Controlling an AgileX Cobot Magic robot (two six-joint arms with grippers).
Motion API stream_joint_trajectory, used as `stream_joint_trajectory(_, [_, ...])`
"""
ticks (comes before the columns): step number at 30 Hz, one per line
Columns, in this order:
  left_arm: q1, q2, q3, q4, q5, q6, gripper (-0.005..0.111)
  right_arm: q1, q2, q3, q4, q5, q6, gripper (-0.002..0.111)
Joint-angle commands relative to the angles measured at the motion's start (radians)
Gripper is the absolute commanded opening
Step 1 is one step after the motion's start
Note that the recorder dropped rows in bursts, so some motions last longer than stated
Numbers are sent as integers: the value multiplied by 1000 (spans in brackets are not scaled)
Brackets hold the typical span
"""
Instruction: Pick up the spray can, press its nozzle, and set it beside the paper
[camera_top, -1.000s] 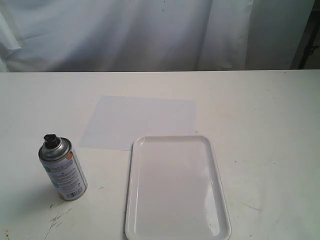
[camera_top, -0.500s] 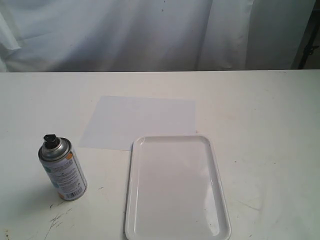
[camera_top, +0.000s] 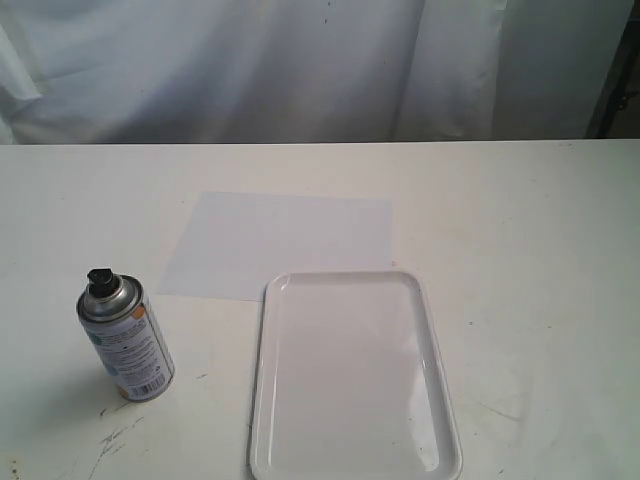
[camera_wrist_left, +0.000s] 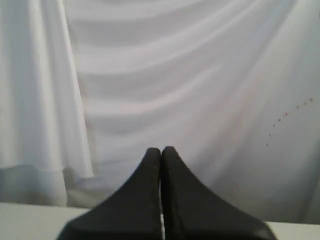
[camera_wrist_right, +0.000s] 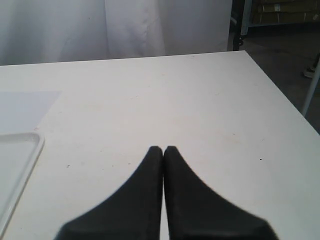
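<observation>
Small silver aerosol spray can (camera_top: 126, 340), black plastic nozzle (camera_top: 98, 281) uppermost, upright on white table (camera_top: 520, 250), apart from thin white paper (camera_top: 280, 240) and glossy white tray (camera_top: 262, 380). Left gripper (camera_wrist_left: 161, 152) and right gripper (camera_wrist_right: 163, 150): jaws closed together, empty.

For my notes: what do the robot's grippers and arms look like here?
Only the wrist views show them. The left gripper and the right gripper look alike: two plain black, matte fingers each, broad at the base and curving to narrow rounded tips. No cables, markings or labels show. The arms themselves are out of every view.
</observation>
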Motion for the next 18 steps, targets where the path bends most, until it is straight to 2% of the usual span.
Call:
stream_joint_trajectory(1, [-7, 156, 100, 95, -235, -100, 0, -6, -5, 3, -6, -3, 0, 0])
stream_joint_trajectory(2, [-7, 178, 138, 159, -336, -100, 0, -6, -5, 3, -6, -3, 0, 0])
stream_joint_trajectory(4, [-7, 214, 189, 189, -444, -107, 0, -6, -5, 3, -6, -3, 0, 0])
stream_joint_trajectory(10, [-7, 305, 308, 189, -435, -81, 0, -6, -5, 3, -6, -3, 0, 0])
stream_joint_trajectory(18, [-7, 307, 415, 189, -390, -38, 0, -6, -5, 3, -6, -3, 0, 0])
